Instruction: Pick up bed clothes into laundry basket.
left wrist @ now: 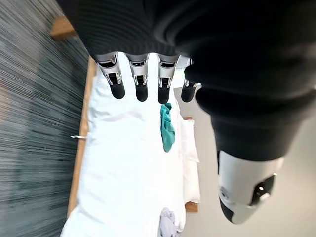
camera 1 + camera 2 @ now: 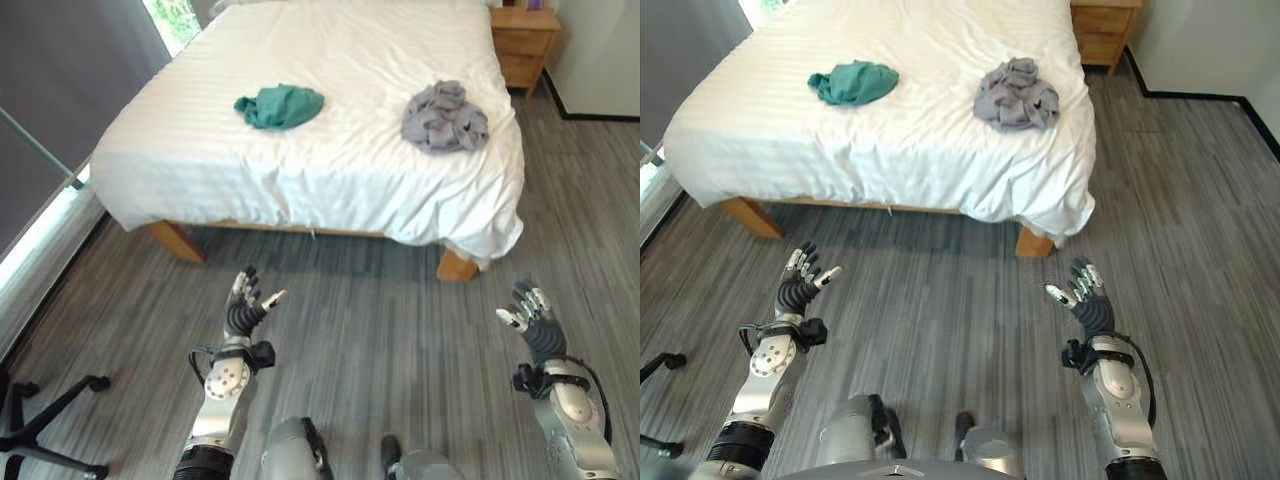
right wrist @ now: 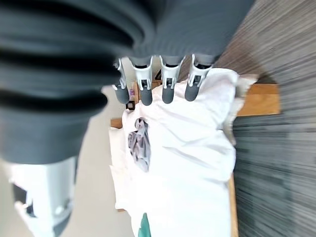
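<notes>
While both of my hands hang over the grey plank floor [image 2: 400, 330] short of the bed [image 2: 330, 170], the clothes I am after lie ahead of me on the white bedsheet, well apart from either hand. My left hand [image 2: 243, 305] is held up with fingers relaxed and spread, thumb standing off to the side, holding nothing. My right hand [image 2: 530, 318] is the same: fingers straight and loose, nothing in it.

Two garments lie on the bed. The green garment [image 2: 280, 105] sits crumpled toward the left half of the mattress, almost straight ahead of my left hand, and its heap runs a little longer across the bed than along it. The grey garment [image 2: 445, 118] is bunched in a rounder pile toward the right edge of the bed, ahead of my right hand and a little inward of it. The two heaps are well apart from each other.

So I judge the split to be plain: the left hand is the nearer one for the green heap, the right hand for the grey. Both lie past the near edge of the mattress, so I would need to step closer before either comes within reach. A wooden nightstand [image 2: 522, 40] stands beside the far right corner of the bed. I cannot see a laundry basket from here.
</notes>
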